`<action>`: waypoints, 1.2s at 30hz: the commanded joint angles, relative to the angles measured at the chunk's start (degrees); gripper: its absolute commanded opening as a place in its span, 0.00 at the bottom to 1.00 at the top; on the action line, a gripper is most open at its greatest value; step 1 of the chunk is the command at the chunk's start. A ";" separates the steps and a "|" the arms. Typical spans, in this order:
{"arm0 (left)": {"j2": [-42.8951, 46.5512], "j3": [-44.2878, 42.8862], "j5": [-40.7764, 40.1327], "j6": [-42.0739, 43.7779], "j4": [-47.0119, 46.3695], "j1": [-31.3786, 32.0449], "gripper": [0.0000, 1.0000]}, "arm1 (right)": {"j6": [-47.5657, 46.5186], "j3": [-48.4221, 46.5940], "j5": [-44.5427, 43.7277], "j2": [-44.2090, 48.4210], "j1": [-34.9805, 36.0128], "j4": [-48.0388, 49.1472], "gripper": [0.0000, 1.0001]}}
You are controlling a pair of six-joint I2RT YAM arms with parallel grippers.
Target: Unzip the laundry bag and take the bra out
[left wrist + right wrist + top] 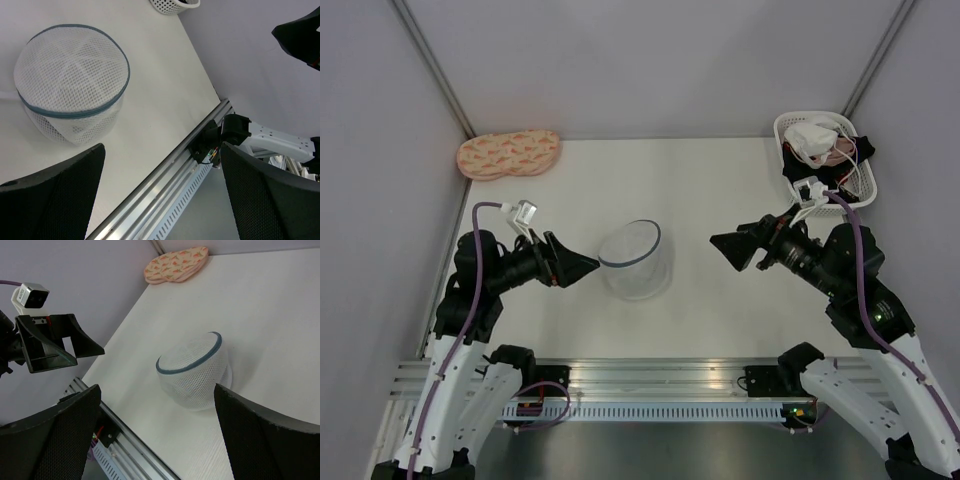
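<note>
The laundry bag (636,262), a round white mesh pouch with blue-grey hoop rims, stands on the table's middle. It also shows in the left wrist view (70,85) and in the right wrist view (195,372). It looks closed. No taupe bra shows in any view. My left gripper (582,265) is open and empty just left of the bag, apart from it; its fingers frame the table's near edge (162,150). My right gripper (725,247) is open and empty to the bag's right, a short gap away (156,387).
A white lattice basket (860,185) at the back right holds a white garment with pink straps (817,140) and something dark. A peach patterned pad (508,153) lies at the back left. A metal rail (650,375) runs along the near edge.
</note>
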State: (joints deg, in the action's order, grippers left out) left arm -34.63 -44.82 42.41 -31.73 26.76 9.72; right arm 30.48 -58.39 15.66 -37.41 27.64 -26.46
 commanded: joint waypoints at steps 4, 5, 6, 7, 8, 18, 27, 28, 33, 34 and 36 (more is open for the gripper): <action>-1.14 0.87 -1.28 1.14 0.14 -0.05 1.00 | 2.29 3.45 0.26 -5.83 0.14 2.55 0.98; -1.05 1.13 -1.63 0.70 -0.22 -0.05 1.00 | 3.70 5.72 -0.97 -7.84 0.31 4.12 0.98; -1.05 1.31 -2.15 0.53 -0.39 -0.05 1.00 | 5.28 6.70 -4.55 -8.99 0.31 4.39 0.98; -1.05 1.40 -2.25 0.35 -0.31 -0.05 0.99 | 7.64 7.41 -6.07 -10.30 0.40 5.44 0.98; -1.05 1.40 -2.07 0.00 -0.31 -0.05 1.00 | 8.45 7.94 -8.08 -12.84 1.44 5.36 0.98; 3.69 2.63 -4.18 -4.66 0.13 -0.05 1.00 | 25.32 1.27 -41.03 -29.44 21.54 5.62 0.98; 9.05 0.88 -6.46 -4.75 6.54 -0.05 1.00 | 37.36 -1.73 -45.10 -44.67 29.31 10.19 0.98; 10.10 0.61 -6.81 -4.66 7.94 -0.05 0.99 | 39.20 -1.29 -45.89 -45.29 29.32 11.33 0.97; 11.43 -0.18 -8.05 -4.48 10.41 -0.05 1.00 | 40.98 -2.08 -48.00 -49.42 29.32 12.57 0.88; 11.60 0.08 -8.22 -4.66 10.41 -0.05 1.00 | 40.63 -2.25 -49.22 -50.21 29.32 12.83 0.81; 11.78 0.34 -8.66 -4.92 10.50 -0.05 1.00 | 38.96 -1.99 -49.85 -50.74 29.32 14.93 0.66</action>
State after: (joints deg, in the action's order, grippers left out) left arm -23.44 -42.81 35.48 -34.92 35.94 9.72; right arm 68.45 -58.81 -30.11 -87.15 56.86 -15.73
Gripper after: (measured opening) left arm 0.993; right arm 0.706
